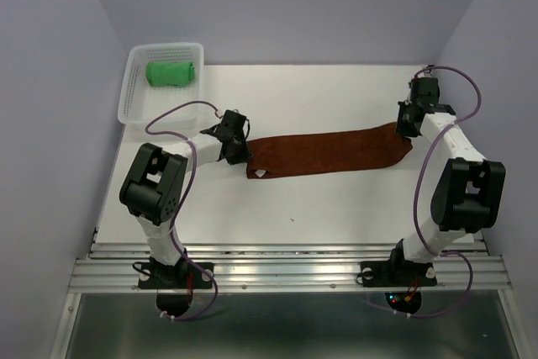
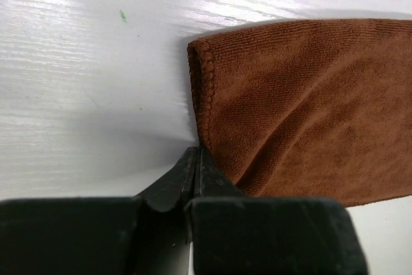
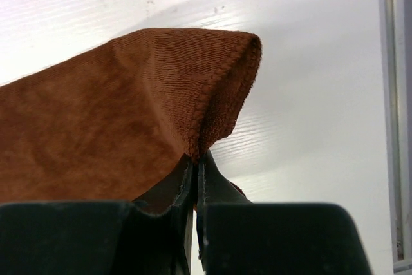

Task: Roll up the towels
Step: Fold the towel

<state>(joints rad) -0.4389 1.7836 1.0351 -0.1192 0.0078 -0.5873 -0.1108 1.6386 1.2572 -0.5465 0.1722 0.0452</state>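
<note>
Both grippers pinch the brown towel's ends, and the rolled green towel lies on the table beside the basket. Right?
Not quite: the green towel lies rolled inside the basket, as the top view shows. The left gripper and right gripper do pinch the brown towel at its ends.

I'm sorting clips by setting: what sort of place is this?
Probably a robot lab cell: a white table boxed in by plain walls, a left arm and right arm bolted to a metal rail, with a brown towel and a basket as props.
</note>
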